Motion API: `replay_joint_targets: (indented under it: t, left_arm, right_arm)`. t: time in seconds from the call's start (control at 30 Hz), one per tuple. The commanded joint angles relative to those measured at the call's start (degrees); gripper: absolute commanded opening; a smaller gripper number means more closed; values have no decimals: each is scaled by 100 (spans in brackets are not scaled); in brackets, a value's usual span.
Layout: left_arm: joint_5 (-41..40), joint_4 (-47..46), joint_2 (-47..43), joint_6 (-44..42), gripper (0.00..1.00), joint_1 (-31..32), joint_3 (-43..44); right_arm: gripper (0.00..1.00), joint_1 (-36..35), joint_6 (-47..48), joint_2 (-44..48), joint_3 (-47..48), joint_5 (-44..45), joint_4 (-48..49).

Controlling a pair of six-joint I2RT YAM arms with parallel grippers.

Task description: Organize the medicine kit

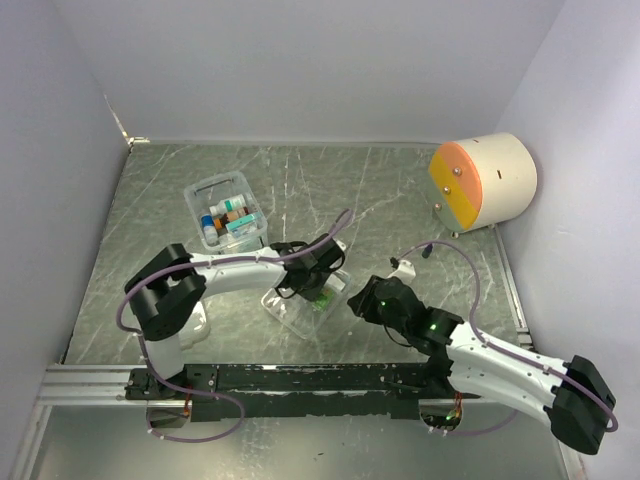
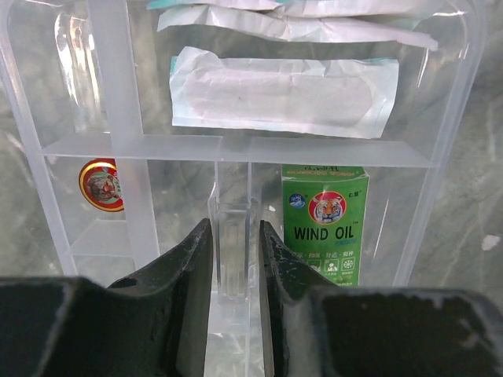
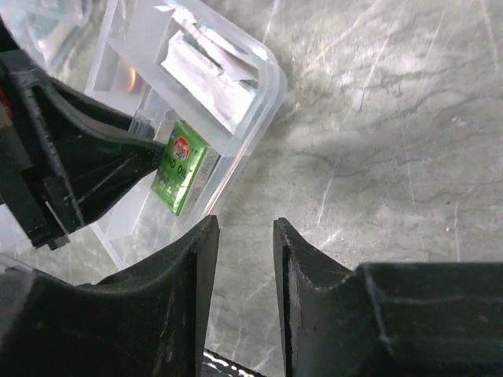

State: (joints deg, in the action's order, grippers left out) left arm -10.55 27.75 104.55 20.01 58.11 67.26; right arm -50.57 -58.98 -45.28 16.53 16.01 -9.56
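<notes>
The medicine kit's clear box (image 1: pixel 200 190) stands at the back left with small bottles inside. Its clear divided tray insert (image 1: pixel 292 318) lies apart on the table in front of the arms. The tray (image 2: pixel 126 94) holds a green WIND OIL carton (image 2: pixel 324 224), wrapped plasters (image 2: pixel 279 94) and a small red tin (image 2: pixel 102 184). My left gripper (image 2: pixel 236 224) is shut on the tray's clear centre post, one jaw on each side. My right gripper (image 3: pixel 242 224) hangs open over bare table beside the tray's corner (image 3: pixel 263 82), with nothing between its fingers.
A large cream-and-orange cylinder (image 1: pixel 483 182) lies at the back right by the wall. White walls close in the table on the left, back and right. A black rail (image 1: pixel 300 380) runs along the near edge between the arm bases.
</notes>
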Motion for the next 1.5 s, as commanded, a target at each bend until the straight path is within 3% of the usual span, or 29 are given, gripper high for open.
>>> replay_joint_targets:
  t: [0.0, 0.27, 0.4, 0.6, 0.77, 1.17, 1.47]
  left_arm:
    - [-325, 50, -666, 269, 29, -19, 86]
    - [-808, 673, -1269, 275, 29, -16, 691]
    - [-1414, 1125, -1378, 214, 29, -44, 1259]
    - [-1563, 1677, -1358, 242, 29, -512, 1982]
    - [-1320, 1982, -1438, 411, 30, -1188, 2422]
    - [-200, 2248, -1259, 945, 30, -3577, 2812]
    - [31, 2227, -686, 1365, 32, -4313, 2812]
  right_arm:
    - [34, 25, -46, 269, 428, 631, -748]
    - [34, 29, -95, 724, 1024, 1066, -1498]
    - [34, 29, -62, 910, 1204, 1120, -1640]
    - [34, 29, -89, 853, 1241, 1071, -1678]
    - [34, 27, -131, 743, 1195, 943, -1603]
    - [34, 28, -113, 640, 1106, 888, -1497]
    - [34, 22, -191, 655, 961, 863, -1432]
